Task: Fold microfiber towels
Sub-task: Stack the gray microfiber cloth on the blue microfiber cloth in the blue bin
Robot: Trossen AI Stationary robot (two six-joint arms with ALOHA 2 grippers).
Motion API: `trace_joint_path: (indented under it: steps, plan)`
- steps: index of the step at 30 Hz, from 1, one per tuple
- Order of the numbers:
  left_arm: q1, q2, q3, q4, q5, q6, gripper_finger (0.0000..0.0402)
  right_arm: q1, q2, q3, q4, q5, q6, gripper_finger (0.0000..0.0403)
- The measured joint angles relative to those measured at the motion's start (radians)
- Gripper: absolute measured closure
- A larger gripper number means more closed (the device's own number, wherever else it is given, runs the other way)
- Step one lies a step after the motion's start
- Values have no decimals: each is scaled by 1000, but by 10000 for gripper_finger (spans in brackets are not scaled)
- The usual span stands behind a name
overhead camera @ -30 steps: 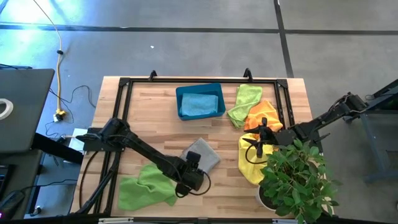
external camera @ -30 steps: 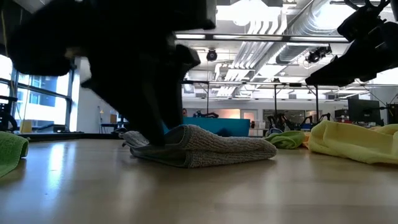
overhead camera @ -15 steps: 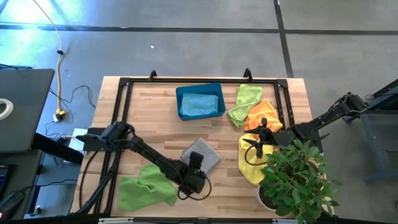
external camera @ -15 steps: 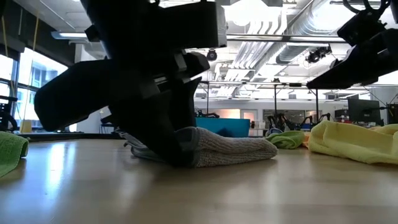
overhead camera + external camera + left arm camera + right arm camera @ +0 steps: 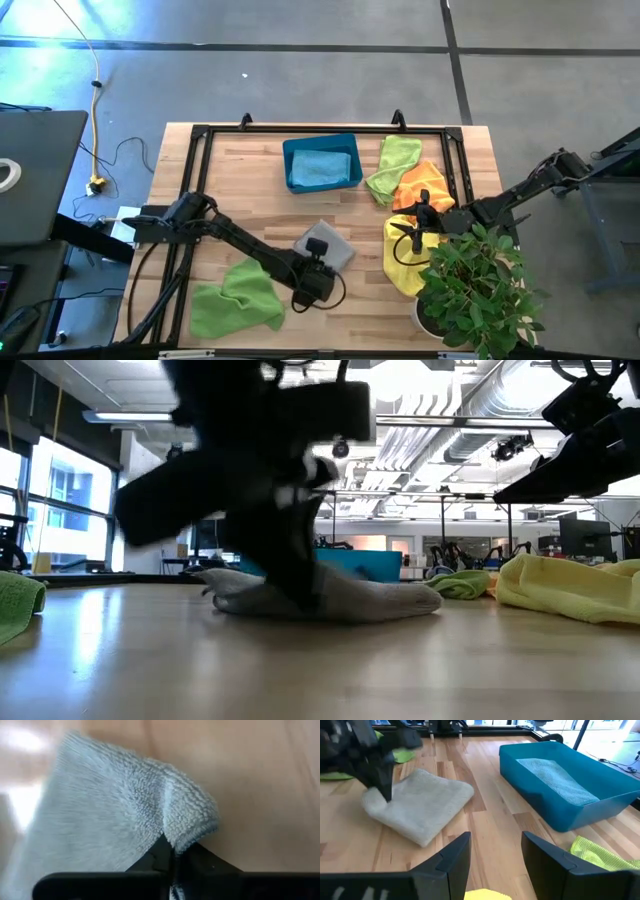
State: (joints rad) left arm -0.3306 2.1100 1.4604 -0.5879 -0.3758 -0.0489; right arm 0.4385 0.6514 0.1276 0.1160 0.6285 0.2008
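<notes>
Left pincer (image 5: 300, 595): motion-blurred in the low view, masking the grey towel's (image 5: 370, 600) near corner.
Yellow towel (image 5: 400, 255): partly covered by the potted plant (image 5: 480, 290) from above.
Light blue towel (image 5: 557, 780): lower part hidden by the teal bin's (image 5: 555, 817) wall.
Lime green towel (image 5: 18, 605): cut by the low view's edge.

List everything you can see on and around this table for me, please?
Grey towel: one, folded, table middle, pinched at an edge.
Lime green towels: two, one crumpled at the front left, one at the back right.
Orange towel: one, beside the back green one.
Yellow towel: one, right side, by the plant.
Light blue towel: one, inside the bin.
Bin: one, teal, back middle.
Potted plant: one, green, front right corner.
Left claw: shut on the grey towel.
Right claw: open, above the yellow towel.
</notes>
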Motion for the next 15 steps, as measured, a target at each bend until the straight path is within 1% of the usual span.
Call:
trace_joint_path:
  steps: [5,8,10,13,15]
  plan:
    - [20,-64,45,-69,-66,43,398,0,0,0,0,0,0,236]
    - [60,-99,59,-66,-137,136,397,0,0,0,0,0,0,236]
    - [94,-126,73,-32,-177,215,398,0,0,0,-5,0,0,236]
    - [151,-144,80,33,-166,287,399,0,4,0,-11,-1,0,236]
    - [195,-147,87,86,-147,298,399,0,4,0,-16,0,0,236]
